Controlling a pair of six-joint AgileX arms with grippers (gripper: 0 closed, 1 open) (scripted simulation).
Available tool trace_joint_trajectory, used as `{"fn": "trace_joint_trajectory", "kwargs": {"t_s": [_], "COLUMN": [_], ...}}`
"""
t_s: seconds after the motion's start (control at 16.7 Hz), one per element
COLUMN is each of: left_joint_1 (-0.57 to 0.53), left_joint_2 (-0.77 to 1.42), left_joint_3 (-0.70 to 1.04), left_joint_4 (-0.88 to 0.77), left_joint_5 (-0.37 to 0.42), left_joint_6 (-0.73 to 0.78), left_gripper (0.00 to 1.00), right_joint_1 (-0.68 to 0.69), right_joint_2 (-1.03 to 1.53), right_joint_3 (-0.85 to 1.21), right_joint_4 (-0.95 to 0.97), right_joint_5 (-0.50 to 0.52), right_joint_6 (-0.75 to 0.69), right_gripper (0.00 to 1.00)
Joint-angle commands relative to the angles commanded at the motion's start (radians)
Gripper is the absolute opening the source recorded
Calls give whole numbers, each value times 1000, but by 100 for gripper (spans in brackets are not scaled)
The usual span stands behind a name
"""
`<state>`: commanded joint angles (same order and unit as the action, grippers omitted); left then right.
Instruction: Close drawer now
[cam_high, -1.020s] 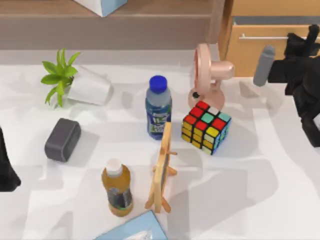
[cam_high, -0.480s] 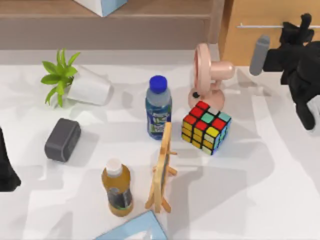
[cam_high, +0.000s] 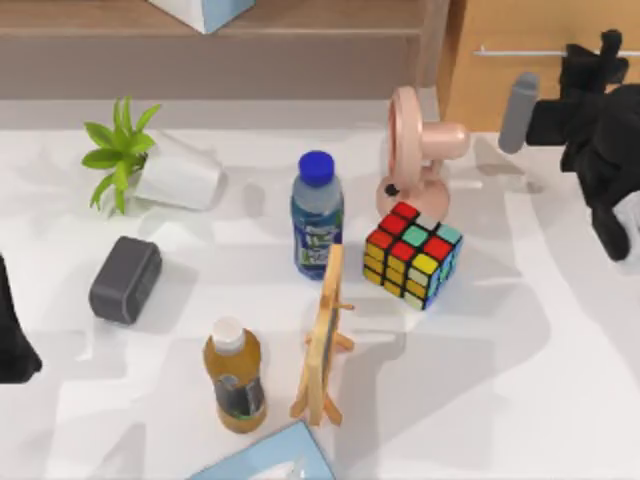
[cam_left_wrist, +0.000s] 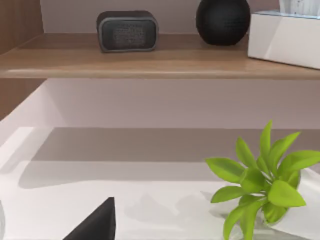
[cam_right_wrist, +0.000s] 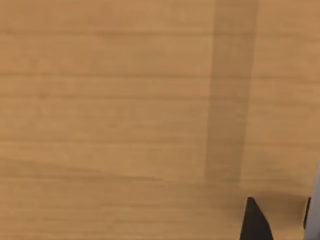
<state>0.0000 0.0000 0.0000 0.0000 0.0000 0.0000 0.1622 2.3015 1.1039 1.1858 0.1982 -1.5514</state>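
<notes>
The drawer (cam_high: 530, 95) is at the back right, its light-brown flat front facing the table. Its thin silver handle (cam_high: 515, 51) runs across near the front's top, and none of its inside shows. My right gripper (cam_high: 600, 58) is up against the drawer front, just right of the visible handle. In the right wrist view the wooden drawer front (cam_right_wrist: 125, 100) is very close, crossed by a darker shadow band. My left arm (cam_high: 12, 340) is parked at the table's left edge.
A pink fan (cam_high: 420, 150) stands just left of the drawer, with a colour cube (cam_high: 412, 252) in front of it. A blue-capped bottle (cam_high: 317, 215), wooden stand (cam_high: 322, 340), orange bottle (cam_high: 233, 375), grey speaker (cam_high: 125, 278) and tipped plant pot (cam_high: 160, 170) fill the middle and left.
The drawer front slid toward the back with my right gripper against it, and the grey strip of its inside vanished. Over the last half second almost nothing moved.
</notes>
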Motion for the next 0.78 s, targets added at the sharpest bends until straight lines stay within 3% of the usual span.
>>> {"fn": "trace_joint_trajectory", "kwargs": {"t_s": [0.42, 0.78], "left_joint_1": [0, 0], "left_joint_2": [0, 0], "left_joint_3": [0, 0], "left_joint_4": [0, 0], "left_joint_5": [0, 0], "left_joint_6": [0, 0], "left_gripper": [100, 100], "right_joint_1": [0, 0], "right_joint_2": [0, 0], "right_joint_3": [0, 0], "right_joint_4": [0, 0], "right_joint_5": [0, 0], "right_joint_6": [0, 0], "right_gripper": [98, 100]}}
